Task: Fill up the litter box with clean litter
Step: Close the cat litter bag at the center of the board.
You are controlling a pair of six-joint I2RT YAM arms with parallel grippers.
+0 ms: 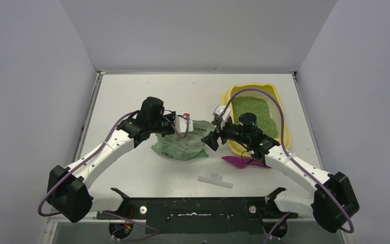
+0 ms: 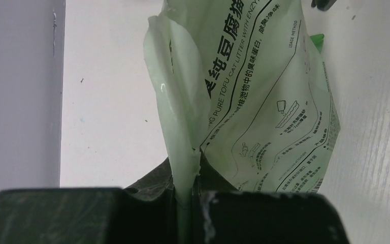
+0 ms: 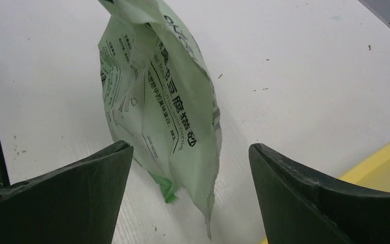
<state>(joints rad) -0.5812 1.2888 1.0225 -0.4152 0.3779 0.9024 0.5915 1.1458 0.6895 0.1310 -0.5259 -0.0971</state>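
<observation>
Looks like bag-handling time, with plenty of litter [image 1: 256,109] already in the litter box [image 1: 256,87] at the far right of the table [image 1: 132,101]. Best to hold the left end effector [image 2: 185,213] pinched tight on that thin edge of the bag [image 2: 264,112] and lift slow, avoiding a slip. Got the right end effector [image 3: 190,147] spread wide, pointed at the bag, gripping nothing. Pose-wise: reaching in from both sides, wrists angled toward the bag mid-table.
</observation>
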